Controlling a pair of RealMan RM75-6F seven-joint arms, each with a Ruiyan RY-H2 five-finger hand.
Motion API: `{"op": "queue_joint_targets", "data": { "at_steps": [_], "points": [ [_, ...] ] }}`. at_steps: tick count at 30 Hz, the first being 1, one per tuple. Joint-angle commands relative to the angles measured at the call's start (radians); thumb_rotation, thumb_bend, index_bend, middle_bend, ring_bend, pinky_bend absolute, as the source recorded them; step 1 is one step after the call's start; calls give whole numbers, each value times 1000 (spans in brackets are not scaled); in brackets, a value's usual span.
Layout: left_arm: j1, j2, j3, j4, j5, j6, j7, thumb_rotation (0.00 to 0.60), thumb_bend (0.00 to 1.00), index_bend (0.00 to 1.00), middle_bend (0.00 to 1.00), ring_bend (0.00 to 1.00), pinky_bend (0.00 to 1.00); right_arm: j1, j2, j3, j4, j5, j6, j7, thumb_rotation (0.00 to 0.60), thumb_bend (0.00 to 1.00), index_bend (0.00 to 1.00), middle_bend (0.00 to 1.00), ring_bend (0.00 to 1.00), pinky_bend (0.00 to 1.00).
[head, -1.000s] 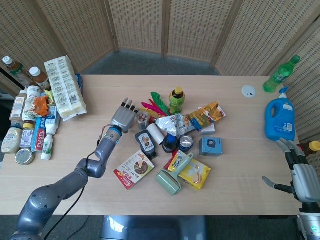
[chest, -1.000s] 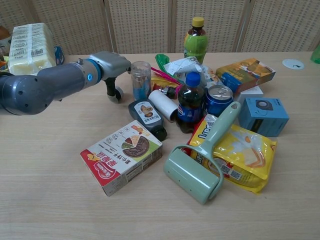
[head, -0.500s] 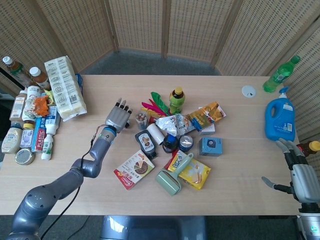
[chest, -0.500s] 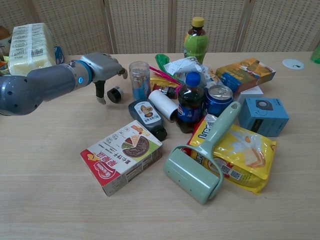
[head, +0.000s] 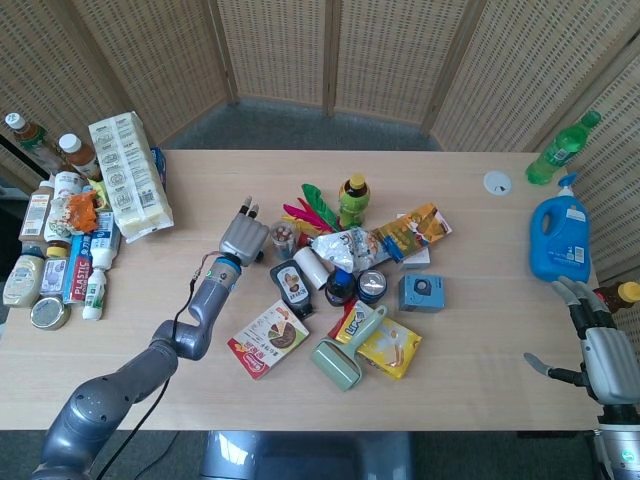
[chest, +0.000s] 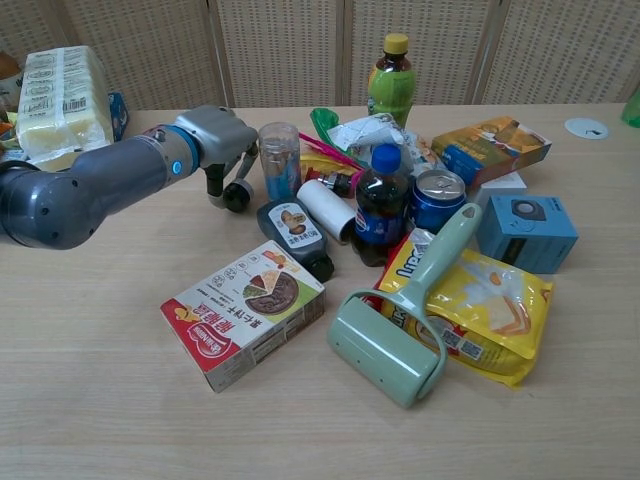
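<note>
My left hand (head: 243, 238) (chest: 222, 135) hangs palm-down over the table, just left of a small clear jar (head: 285, 238) (chest: 280, 160). Its fingers curl down onto a small black round cap (chest: 237, 197) lying on the wood; whether they pinch it is hidden. A dark squeeze bottle (chest: 295, 235) lies just below the jar. My right hand (head: 600, 350) hovers at the table's right front corner with its fingers spread and nothing in it, below a blue detergent jug (head: 560, 240).
A pile fills the middle: red food box (chest: 245, 310), green lint roller (chest: 395, 330), cola bottle (chest: 378, 205), can (chest: 438, 197), blue box (chest: 527, 230), yellow bag (chest: 480, 305), green tea bottle (chest: 390, 80). Bottles and packets (head: 60, 250) crowd the left edge.
My left hand swung left off the black cap and has come back over it beside the jar, fingers now curled down instead of spread. The right hand has not moved.
</note>
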Motion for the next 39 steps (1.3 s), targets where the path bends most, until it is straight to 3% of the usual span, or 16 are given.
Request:
{"op": "queue_joint_targets", "data": {
  "at_steps": [1, 11, 17, 23, 33, 39],
  "points": [
    [0, -4, 1, 8, 13, 7, -16, 600, 0, 554, 701, 194, 96, 0, 0, 0, 0, -1, 1, 0, 600, 0, 0, 0, 0, 0],
    [15, 36, -8, -28, 34, 35, -31, 600, 0, 616, 772, 263, 103, -2, 3, -4, -8, -11, 6, -1, 600, 0, 0, 0, 0, 0],
    [32, 100, -23, -127, 31, 79, -5, 600, 0, 616, 772, 267, 103, -3, 6, -8, -17, -25, 13, -1, 600, 0, 0, 0, 0, 0],
    [64, 246, -47, -375, 11, 176, 89, 600, 0, 615, 772, 273, 103, -12, 16, -16, -32, -53, 37, 10, 600, 0, 0, 0, 0, 0],
    [110, 580, -112, -929, -125, 358, 367, 600, 0, 617, 774, 284, 103, -26, 38, -30, -54, -106, 83, 44, 600, 0, 0, 0, 0, 0],
    [145, 764, -124, -1156, -175, 441, 439, 600, 0, 626, 790, 295, 103, -38, 53, -40, -65, -137, 114, 64, 600, 0, 0, 0, 0, 0]
  ]
}}
